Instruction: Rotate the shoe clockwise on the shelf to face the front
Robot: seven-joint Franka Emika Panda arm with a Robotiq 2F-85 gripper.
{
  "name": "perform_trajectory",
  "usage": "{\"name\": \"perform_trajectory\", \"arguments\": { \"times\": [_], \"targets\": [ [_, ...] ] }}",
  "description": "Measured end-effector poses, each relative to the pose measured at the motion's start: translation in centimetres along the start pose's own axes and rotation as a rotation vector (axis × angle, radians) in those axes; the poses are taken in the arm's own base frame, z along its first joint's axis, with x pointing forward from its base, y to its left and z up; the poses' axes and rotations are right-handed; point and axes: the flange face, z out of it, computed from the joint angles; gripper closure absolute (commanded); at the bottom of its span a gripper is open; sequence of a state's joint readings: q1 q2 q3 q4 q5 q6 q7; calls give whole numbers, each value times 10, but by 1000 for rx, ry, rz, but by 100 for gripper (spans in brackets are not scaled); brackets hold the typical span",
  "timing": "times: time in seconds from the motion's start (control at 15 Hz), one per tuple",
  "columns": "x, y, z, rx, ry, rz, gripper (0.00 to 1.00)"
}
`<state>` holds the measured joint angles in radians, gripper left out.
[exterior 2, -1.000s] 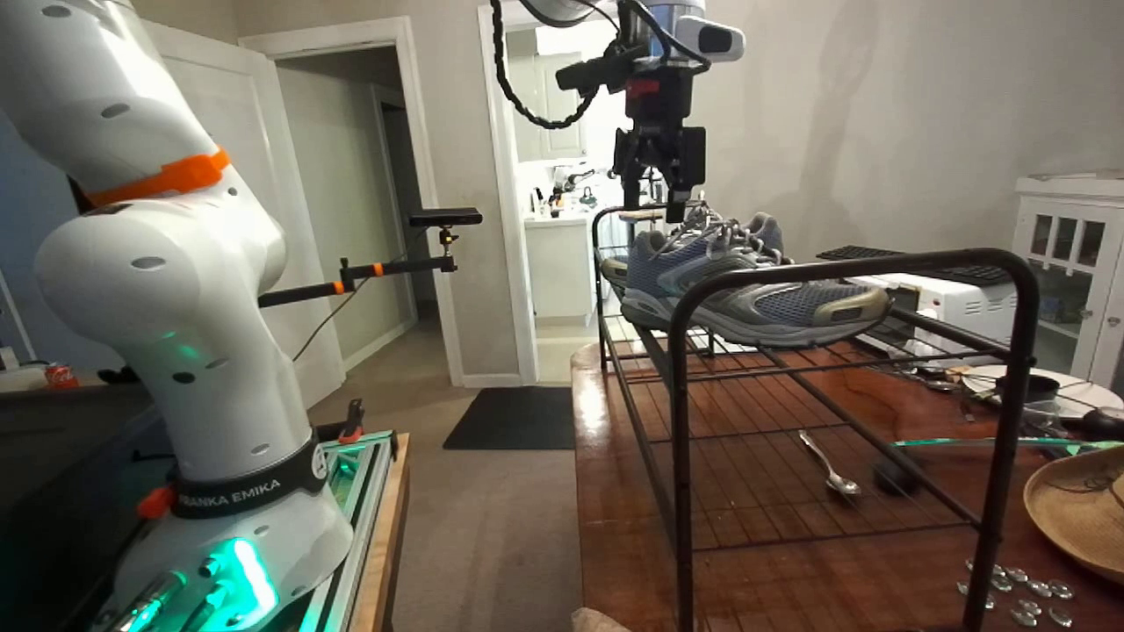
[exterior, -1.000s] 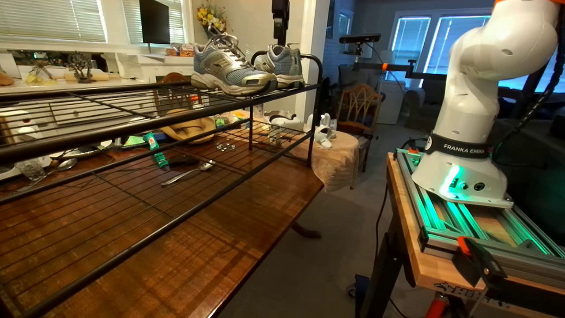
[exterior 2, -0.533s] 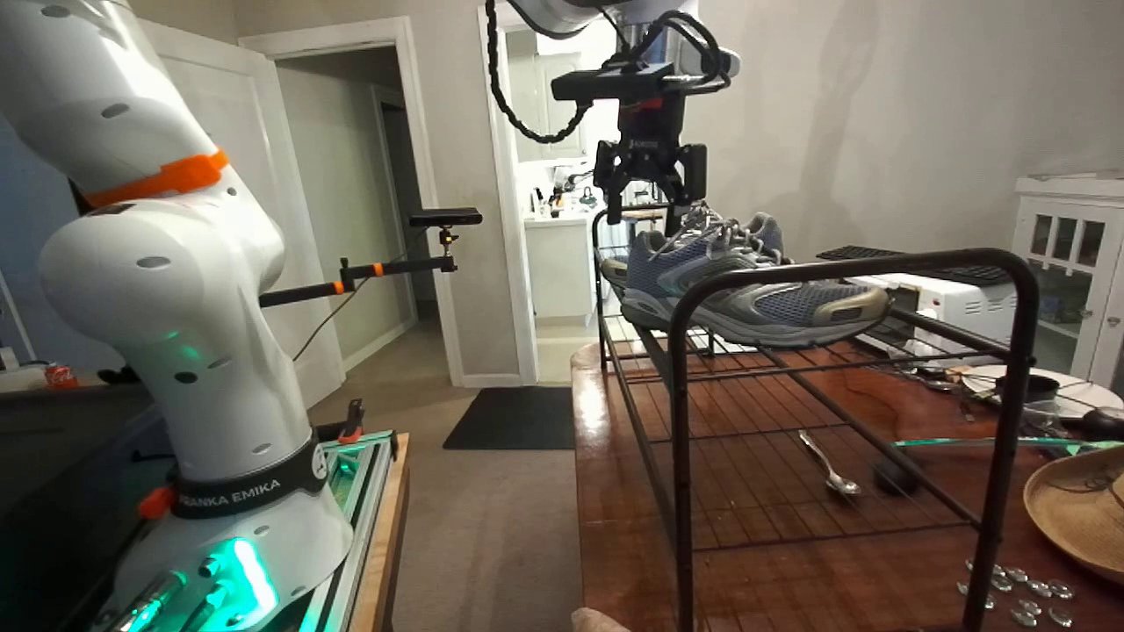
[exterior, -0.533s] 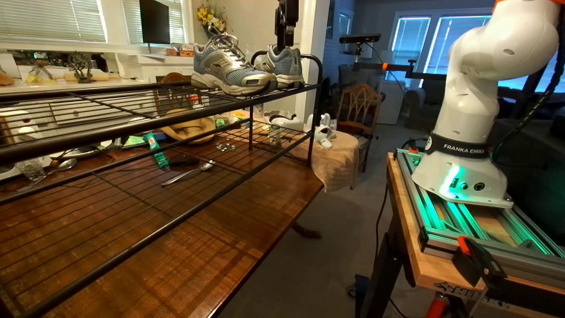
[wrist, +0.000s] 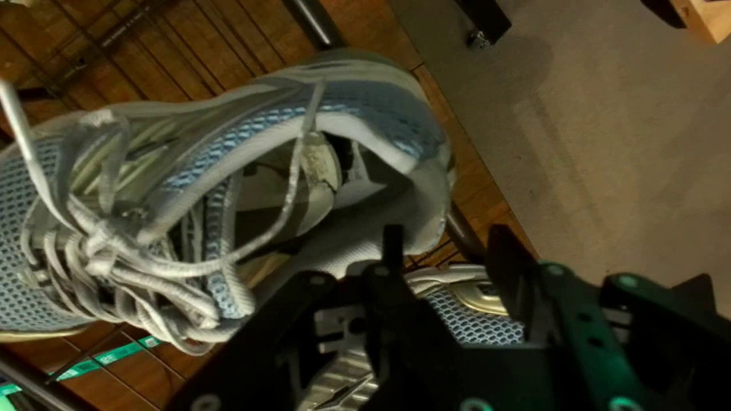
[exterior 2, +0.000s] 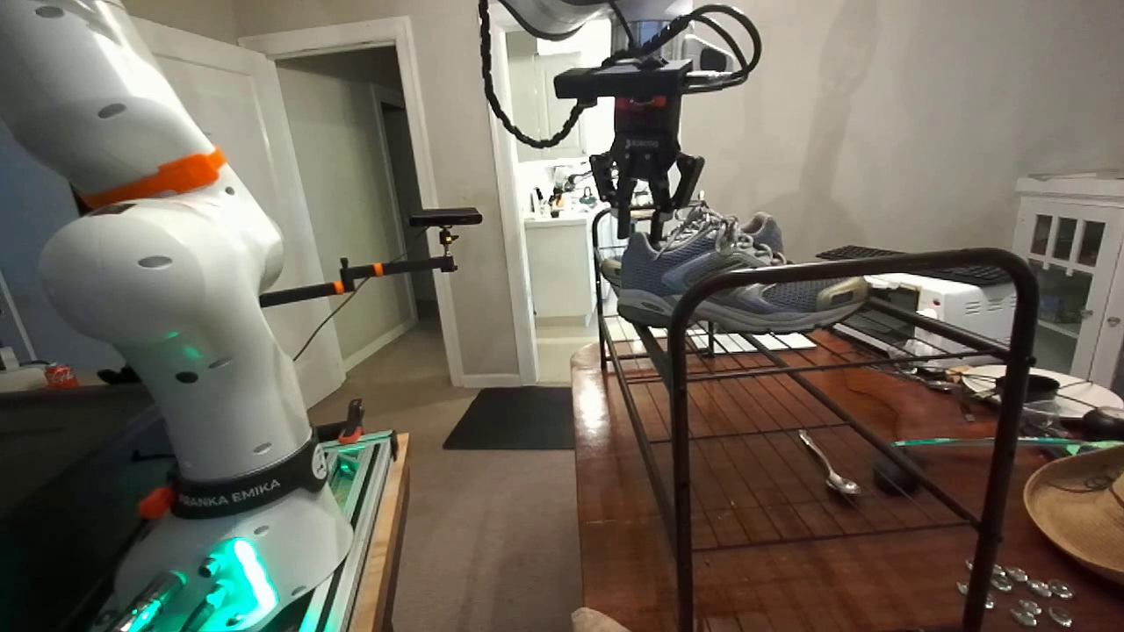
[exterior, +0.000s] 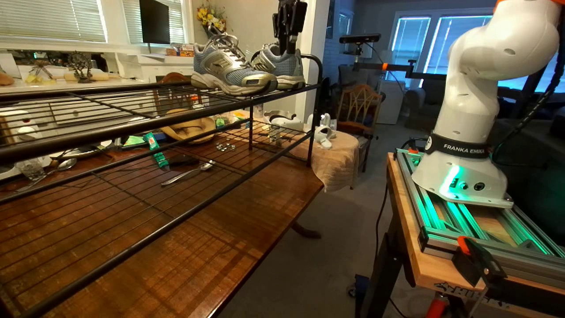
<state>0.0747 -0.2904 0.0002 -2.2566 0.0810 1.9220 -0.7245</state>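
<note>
One shoe [exterior 2: 746,303]: the task's grey-silver sneaker, judged so from the place of the hand [exterior 2: 641,233] over it; right of centre in an exterior view, on the top tier of the shelf [exterior 2: 681,456], heel to the left of the frame, toe to the right.
Second sneaker [exterior: 231,66]: near-identical, beside the shoe on the same tier; upper middle of an exterior view, its toe pointing the opposite way, toward the side of the arm's base [exterior: 468,172]. Whether the pair touch cannot be told.
Fingers [wrist: 393,242]: apart, with a gap between them just right of centre in the wrist view; the tip nearer mid-frame overlaps the heel collar [wrist: 425,194], the other lies outside the shoe's outline. No clamp is seen; contact with the collar cannot be told.
Step in hand: judged to be engagement at the heel, the required turn largely undone.
Front: presumed to be the side toward the arm's base; the sentence does not settle it.
Next move: seems to call for drawing the fingers together across the collar wall, or bearing sideways on the heel, then a clockwise turn with the sole kept on the rods and the toe clear of the second sneaker.
</note>
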Motion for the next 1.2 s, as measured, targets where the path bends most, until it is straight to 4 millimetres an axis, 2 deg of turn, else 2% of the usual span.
{"name": "perform_trajectory", "arguments": {
  "times": [0.07, 0.2, 0.33, 0.67, 0.73, 0.8, 0.93, 1.2],
  "targets": [
    [0, 0, -1, -6, 1, -15, 48],
    [0, 1, -1, -23, 1, -39, 50],
    [-1, 1, 0, -32, -7, -59, 38],
    [-8, 2, 9, -23, -28, -132, 0],
    [-10, 3, 10, -17, -33, -154, 9],
    [-12, 4, 11, -13, -38, -179, 35],
    [-16, 7, 12, -17, -53, -229, 36],
    [-20, 7, 16, -27, -75, -264, 69]
  ]
}}
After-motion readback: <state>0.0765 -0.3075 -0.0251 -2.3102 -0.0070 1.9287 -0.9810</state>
